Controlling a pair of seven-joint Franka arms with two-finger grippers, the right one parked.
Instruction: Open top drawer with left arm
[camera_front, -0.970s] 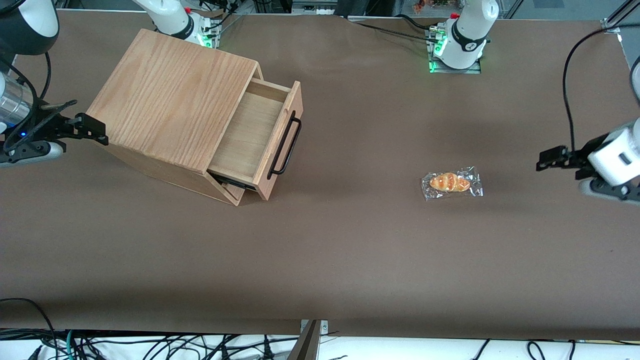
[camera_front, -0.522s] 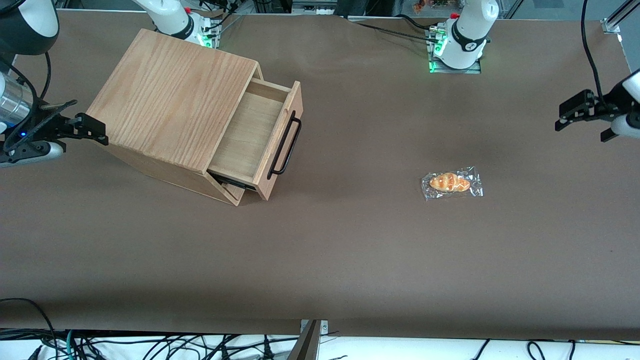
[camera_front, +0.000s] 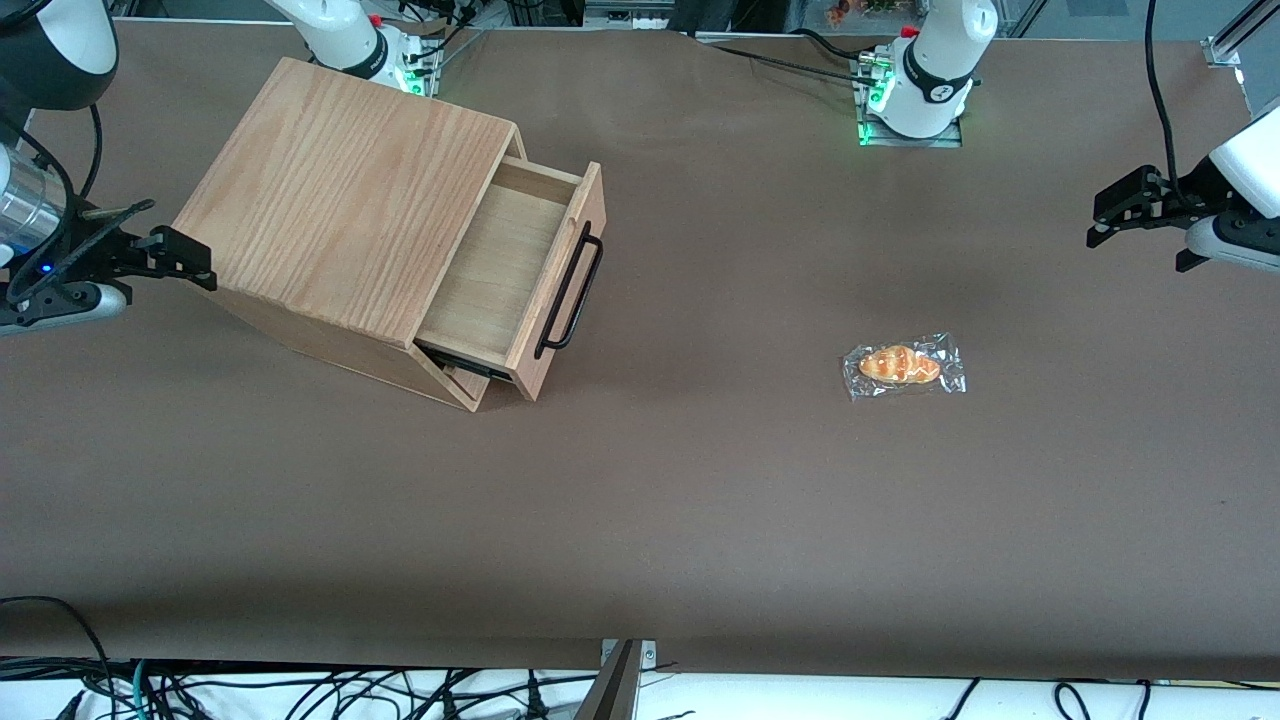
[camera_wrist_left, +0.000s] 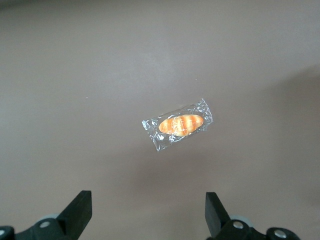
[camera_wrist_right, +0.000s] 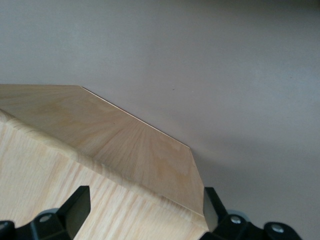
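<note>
The top drawer stands pulled out of the pale wood cabinet, its inside bare and its black bar handle free. My left gripper hovers above the table at the working arm's end, far from the drawer. It is open, with nothing between its black fingers. In the left wrist view the gripper looks down on the wrapped bread roll on the brown table.
A wrapped bread roll lies on the brown table, nearer to the front camera than my gripper; it shows too in the left wrist view. The left arm's base stands at the table's back edge. Cables hang along the front edge.
My left gripper has moved away from the front camera, staying at the working arm's end. The drawer and the bread roll have not moved.
</note>
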